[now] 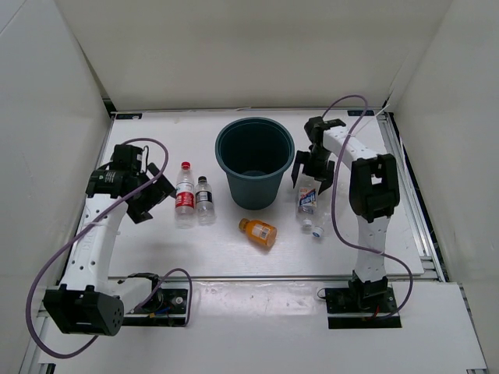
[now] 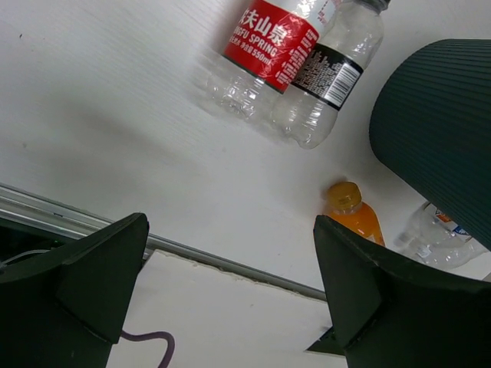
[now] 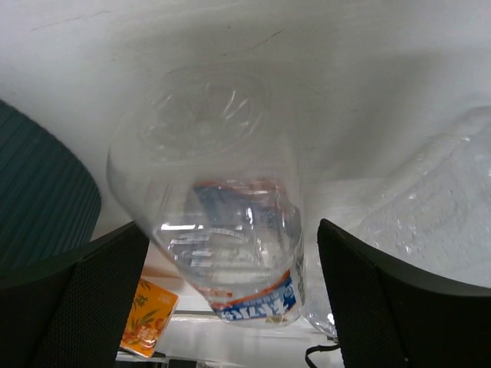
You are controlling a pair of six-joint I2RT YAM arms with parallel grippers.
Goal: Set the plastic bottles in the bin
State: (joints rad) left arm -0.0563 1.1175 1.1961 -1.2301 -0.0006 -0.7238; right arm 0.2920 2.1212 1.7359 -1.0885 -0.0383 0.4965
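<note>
The right gripper [image 1: 311, 181] sits open around the clear plastic bottle with the blue and white label [image 3: 222, 230]. It looks ready to grab it for the round dark green bin [image 1: 253, 191].

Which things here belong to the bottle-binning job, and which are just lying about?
Job:
red-label bottle
dark-label bottle
orange bottle
blue-label bottle
plain clear bottle
teal bin

Just there:
purple cables
metal rail along the table's near edge
</note>
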